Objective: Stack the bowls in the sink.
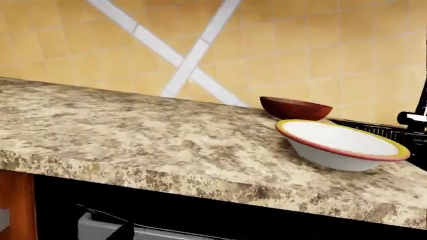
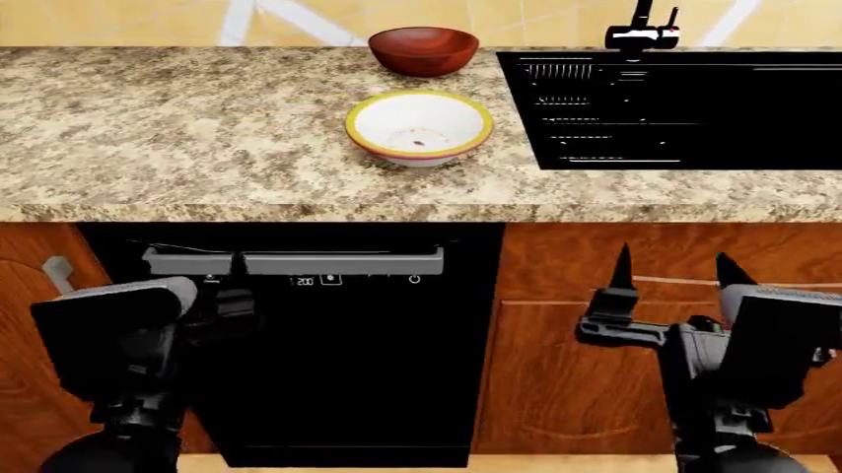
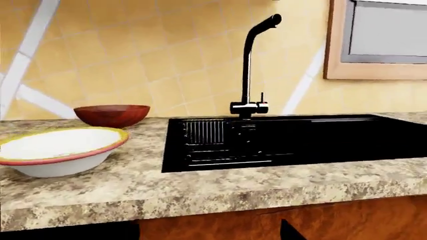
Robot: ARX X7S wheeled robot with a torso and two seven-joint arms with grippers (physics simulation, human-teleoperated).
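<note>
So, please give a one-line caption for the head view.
Wooden bowl and white bowl on the countertop beside the black sink.

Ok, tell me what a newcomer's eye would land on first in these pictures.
First the white bowl with the yellow rim, sitting on the speckled countertop near its front edge, with the reddish-brown bowl behind it by the tiled wall. Next the glossy black sink to their right, under a tall black faucet. Both bowls are outside the sink, and both arms hang low before the cabinets.
</note>
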